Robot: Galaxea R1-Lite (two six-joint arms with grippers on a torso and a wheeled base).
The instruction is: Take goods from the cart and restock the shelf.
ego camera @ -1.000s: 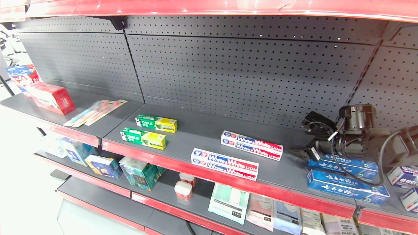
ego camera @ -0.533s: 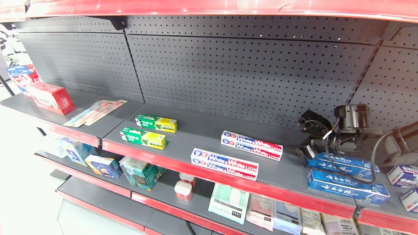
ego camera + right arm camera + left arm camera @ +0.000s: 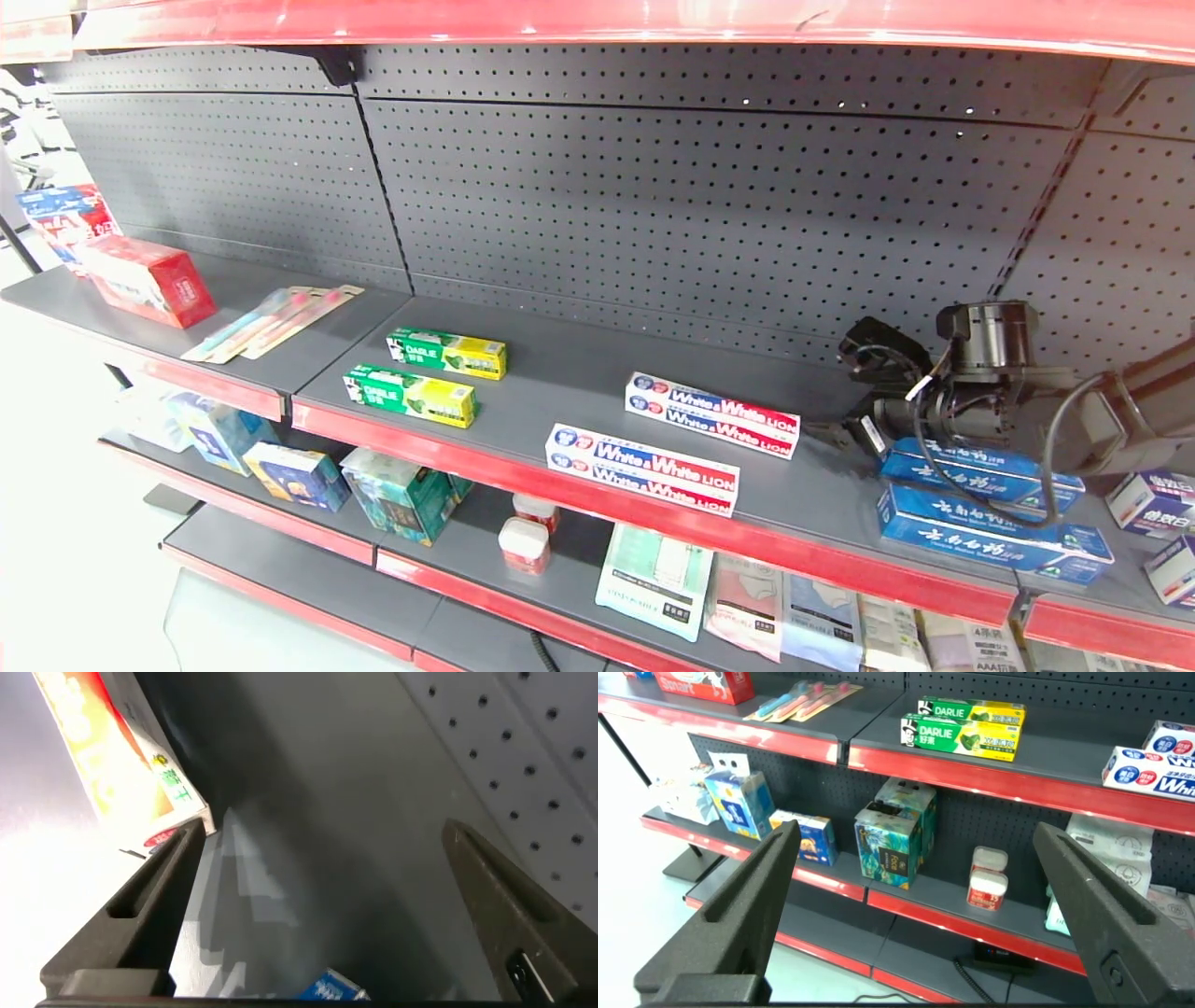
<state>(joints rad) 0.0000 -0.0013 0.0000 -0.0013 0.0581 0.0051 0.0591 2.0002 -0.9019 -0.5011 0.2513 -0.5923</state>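
light: bright, overhead | glare: top rail [image 3: 597, 19] shiny, floor [image 3: 65, 560] blown white | distortion: shelf [image 3: 579, 373] edges bow outward

The grey metal shelf board [image 3: 579, 359] lies open behind (up to the perforated back panel [image 3: 709, 215]); white-and-red cardboard toothpaste boxes [image 3: 711, 415] and blue cardboard boxes [image 3: 990, 541] crowd the front.

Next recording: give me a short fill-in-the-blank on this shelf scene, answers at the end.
The green toothpaste boxes on the shelf number ____. The left pincer and the right pincer are both ____, not shut. The arm above the blue toothpaste boxes is the robot's ____ one. Answers: two; open; right.
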